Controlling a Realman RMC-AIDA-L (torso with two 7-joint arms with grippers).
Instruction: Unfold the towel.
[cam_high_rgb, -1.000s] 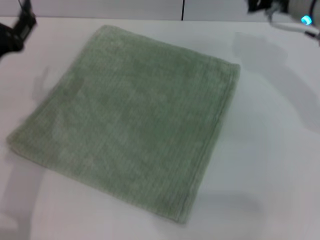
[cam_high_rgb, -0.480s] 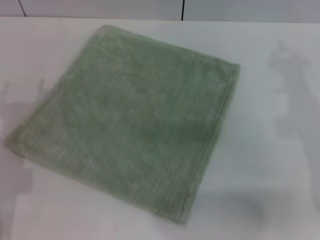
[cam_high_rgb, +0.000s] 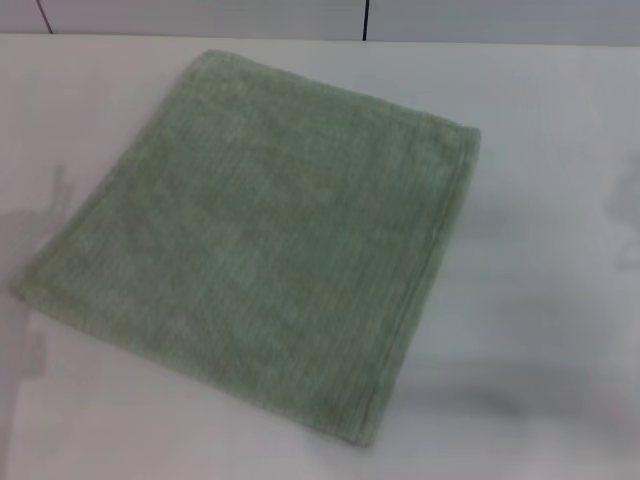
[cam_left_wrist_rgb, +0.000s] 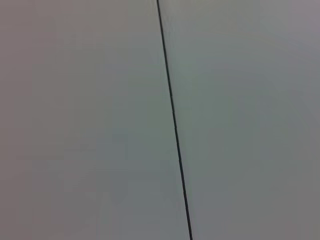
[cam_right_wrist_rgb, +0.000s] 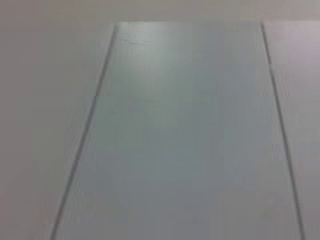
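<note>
The towel (cam_high_rgb: 270, 240) is a pale sage-green ribbed cloth lying flat on the white table (cam_high_rgb: 540, 300) in the head view, turned so its corners point to the back, right, front and left. A hemmed border runs along its right edge. Neither gripper shows in any view. Only faint arm shadows fall on the table at the far left and far right. The two wrist views show plain pale panels with thin dark seams, and no towel.
The table's back edge meets a pale wall with a dark vertical seam (cam_high_rgb: 366, 18). Bare white tabletop lies to the right of the towel and along the front edge.
A second ago the left gripper showed at the upper left and the right arm at the upper right; both have left the head view. The towel has not moved.
</note>
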